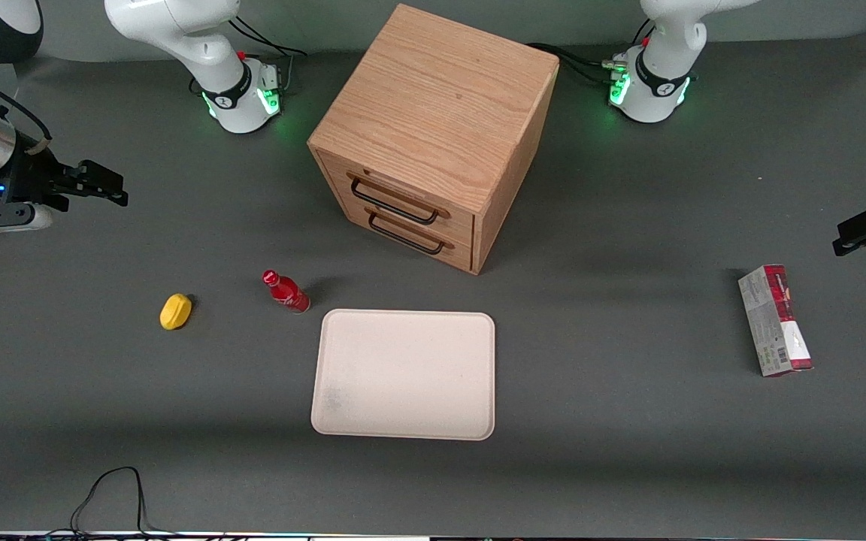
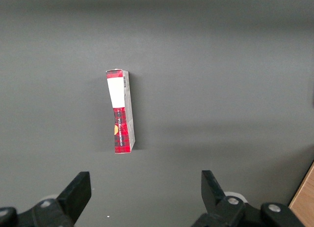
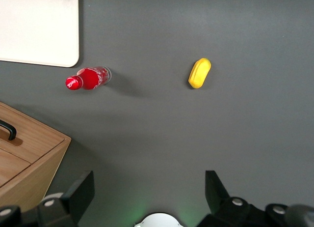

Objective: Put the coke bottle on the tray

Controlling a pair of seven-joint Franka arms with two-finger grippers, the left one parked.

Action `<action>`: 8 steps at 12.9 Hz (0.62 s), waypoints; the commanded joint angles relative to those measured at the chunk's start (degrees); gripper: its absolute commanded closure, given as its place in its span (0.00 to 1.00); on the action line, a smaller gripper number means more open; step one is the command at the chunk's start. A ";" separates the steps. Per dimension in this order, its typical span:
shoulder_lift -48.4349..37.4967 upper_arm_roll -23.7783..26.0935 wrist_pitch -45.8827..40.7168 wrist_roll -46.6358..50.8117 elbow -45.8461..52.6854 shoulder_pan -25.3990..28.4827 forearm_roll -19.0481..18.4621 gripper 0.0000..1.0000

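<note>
The coke bottle (image 1: 286,291) is small, glossy red with a red cap, and lies on its side on the grey table just off a corner of the cream tray (image 1: 404,373), farther from the front camera than the tray. It also shows in the right wrist view (image 3: 88,78), close to the tray's corner (image 3: 39,28). My gripper (image 1: 98,184) hangs high above the table at the working arm's end, well apart from the bottle. Its fingers (image 3: 81,193) are spread wide and hold nothing.
A yellow lump (image 1: 175,311) lies beside the bottle, toward the working arm's end. A wooden drawer cabinet (image 1: 433,135) with two handles stands farther from the camera than the tray. A red-and-grey carton (image 1: 775,319) lies toward the parked arm's end.
</note>
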 commanded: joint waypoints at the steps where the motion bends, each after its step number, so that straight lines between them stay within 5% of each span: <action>1: -0.10 0.59 -1.93 -0.15 1.30 -1.18 0.30 0.00; 8: 0.16 0.68 -3.35 -0.76 2.27 -1.01 0.30 0.00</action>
